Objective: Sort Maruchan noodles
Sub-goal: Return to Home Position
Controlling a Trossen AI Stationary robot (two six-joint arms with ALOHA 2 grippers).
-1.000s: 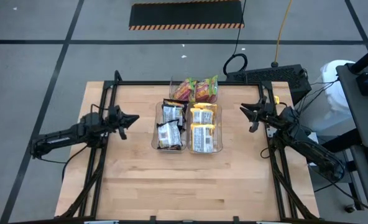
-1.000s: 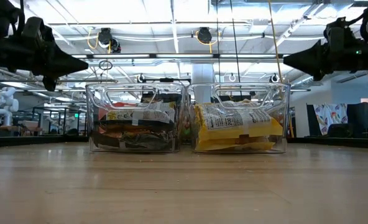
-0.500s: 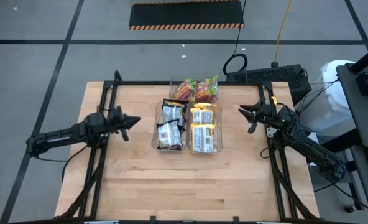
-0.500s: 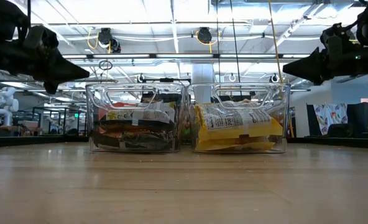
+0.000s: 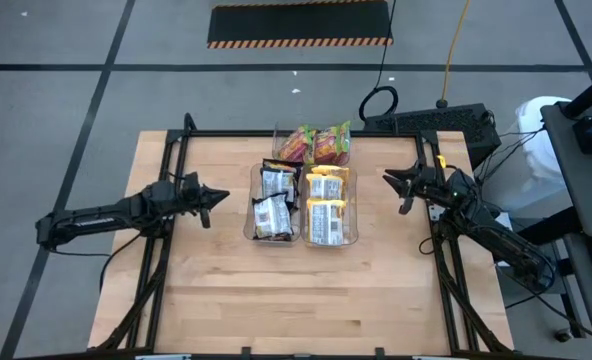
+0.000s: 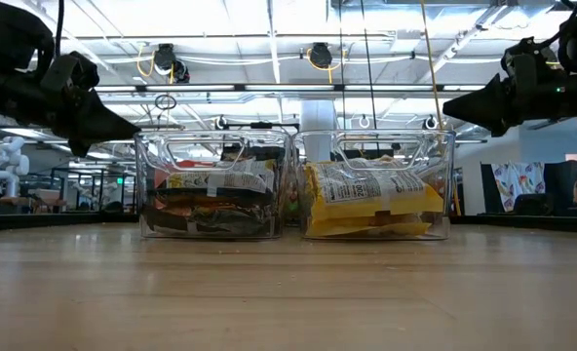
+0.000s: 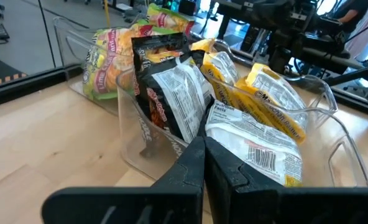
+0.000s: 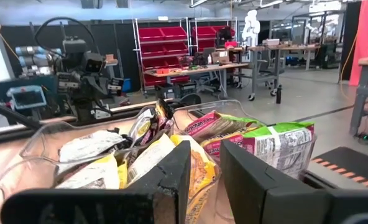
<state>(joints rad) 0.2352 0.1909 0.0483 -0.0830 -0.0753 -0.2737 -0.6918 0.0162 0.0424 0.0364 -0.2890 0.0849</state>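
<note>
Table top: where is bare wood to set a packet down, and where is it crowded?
The front half of the table, from the bins to the front edge, is bare wood. Narrower free strips lie between the left gripper and the bins, and between the bins and the right gripper. Crowded: the middle back, three bins full of noodle packets.

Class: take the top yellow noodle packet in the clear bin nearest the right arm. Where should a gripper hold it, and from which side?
Pinch a thin sealed end of the yellow packet, coming straight down through the open top of its bin. It lies nearly flat, pale back up, so the broad face offers no pinch, and the clear walls probably block a sideways approach.
</note>
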